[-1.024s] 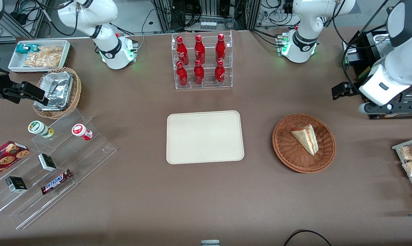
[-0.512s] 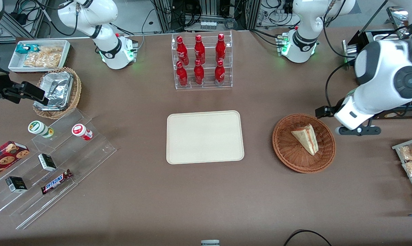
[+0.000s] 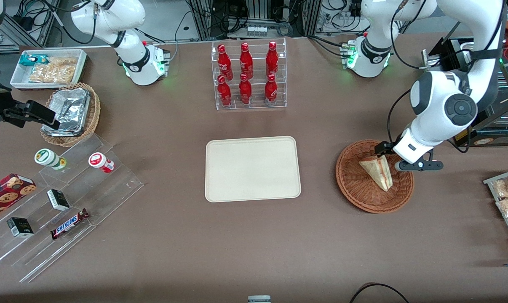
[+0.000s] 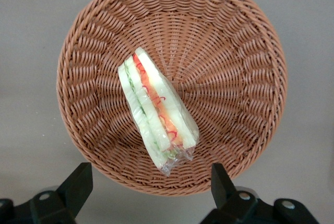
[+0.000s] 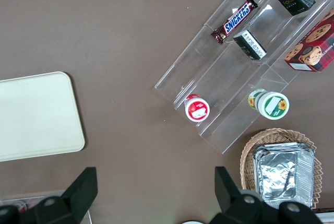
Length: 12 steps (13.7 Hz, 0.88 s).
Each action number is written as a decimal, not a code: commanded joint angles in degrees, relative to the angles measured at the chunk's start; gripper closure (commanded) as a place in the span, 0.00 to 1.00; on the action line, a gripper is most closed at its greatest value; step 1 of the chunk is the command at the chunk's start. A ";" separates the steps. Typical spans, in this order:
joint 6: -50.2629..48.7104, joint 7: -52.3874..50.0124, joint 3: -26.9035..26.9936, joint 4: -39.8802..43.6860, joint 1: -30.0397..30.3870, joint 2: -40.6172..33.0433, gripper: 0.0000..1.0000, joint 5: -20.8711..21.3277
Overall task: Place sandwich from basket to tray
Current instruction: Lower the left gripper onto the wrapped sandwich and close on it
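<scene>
Even, diffuse overhead light is filling the scene, and the brown surface is reading flat and matte, with soft shadows pooling just beside the tray and basket. Glare is flaring off the crumpled foil container and glinting on the red bottles. In the left wrist view the sandwich is showing crisp, its wrap catching small highlights, while the end effector fingers are sitting dark and slightly soft.
</scene>
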 commanded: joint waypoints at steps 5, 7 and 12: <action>2.49 -24.25 0.25 -2.21 -0.56 -0.15 0.00 -0.69; 4.34 -30.92 0.25 -2.21 -0.56 0.99 0.00 -2.79; 8.65 -43.88 -0.11 -1.85 -1.35 4.59 0.00 -7.20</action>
